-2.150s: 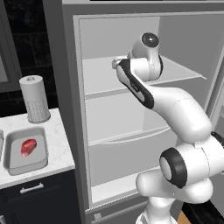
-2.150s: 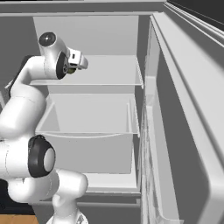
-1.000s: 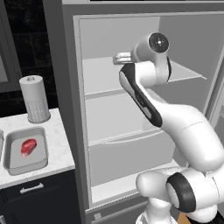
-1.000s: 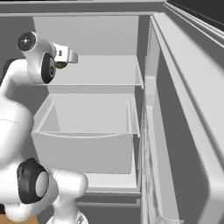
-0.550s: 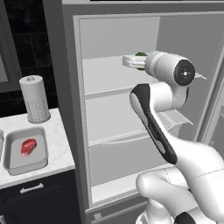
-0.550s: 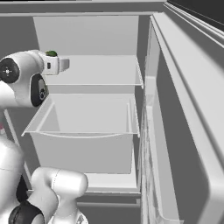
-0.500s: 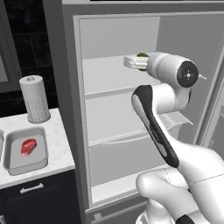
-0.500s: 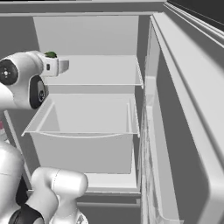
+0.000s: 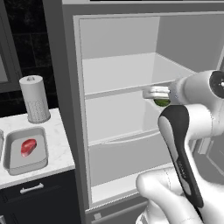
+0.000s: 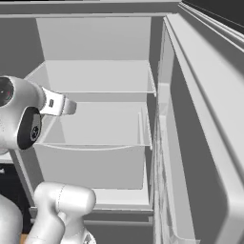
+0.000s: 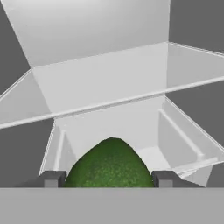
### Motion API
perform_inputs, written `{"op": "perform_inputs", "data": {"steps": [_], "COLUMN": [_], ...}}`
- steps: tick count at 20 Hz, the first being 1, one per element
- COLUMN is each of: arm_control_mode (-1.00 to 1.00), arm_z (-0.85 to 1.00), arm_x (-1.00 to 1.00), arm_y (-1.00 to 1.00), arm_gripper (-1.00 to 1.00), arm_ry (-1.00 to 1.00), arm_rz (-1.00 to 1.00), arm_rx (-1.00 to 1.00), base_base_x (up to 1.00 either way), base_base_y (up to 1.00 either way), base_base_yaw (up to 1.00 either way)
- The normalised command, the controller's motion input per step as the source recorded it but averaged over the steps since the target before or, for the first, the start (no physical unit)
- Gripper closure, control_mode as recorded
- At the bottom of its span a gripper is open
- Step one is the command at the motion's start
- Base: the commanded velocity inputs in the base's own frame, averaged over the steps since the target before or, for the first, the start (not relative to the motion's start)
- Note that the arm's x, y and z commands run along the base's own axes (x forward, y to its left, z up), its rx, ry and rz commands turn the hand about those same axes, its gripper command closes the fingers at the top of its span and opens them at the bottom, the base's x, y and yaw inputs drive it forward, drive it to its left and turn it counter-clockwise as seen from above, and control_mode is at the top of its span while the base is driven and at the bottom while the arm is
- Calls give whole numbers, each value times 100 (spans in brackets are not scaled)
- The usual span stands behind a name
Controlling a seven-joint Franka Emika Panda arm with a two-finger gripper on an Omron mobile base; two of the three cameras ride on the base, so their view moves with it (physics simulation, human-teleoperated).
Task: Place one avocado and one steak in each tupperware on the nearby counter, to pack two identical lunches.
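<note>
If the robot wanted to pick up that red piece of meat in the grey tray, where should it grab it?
Probably from straight above, pinching the red steak across its narrow middle. It lies flat in the shallow light-grey tupperware tray on the white marble counter, and the raised rim blocks a sideways approach. For now the gripper is shut on the green avocado, at the upper fridge shelf's front edge.

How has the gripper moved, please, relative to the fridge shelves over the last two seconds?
Yes. The gripper, shut on the avocado, has moved rightward and down in the left base view, from above the upper fridge shelf to that shelf's front edge.
</note>
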Motion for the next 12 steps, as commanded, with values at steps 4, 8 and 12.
{"op": "perform_inputs", "data": {"steps": [4, 8, 12], "arm_control_mode": [-100, 100, 100], "arm_z": [-100, 0, 0], "arm_x": [-100, 0, 0], "arm_y": [-3, 0, 0], "arm_gripper": [100, 100, 100], "arm_ry": [67, 0, 0], "arm_rz": [0, 0, 0], "arm_rx": [-6, 0, 0], "base_base_x": [0, -100, -89], "base_base_y": [0, 2, 72], "base_base_yaw": [0, 0, 0]}}
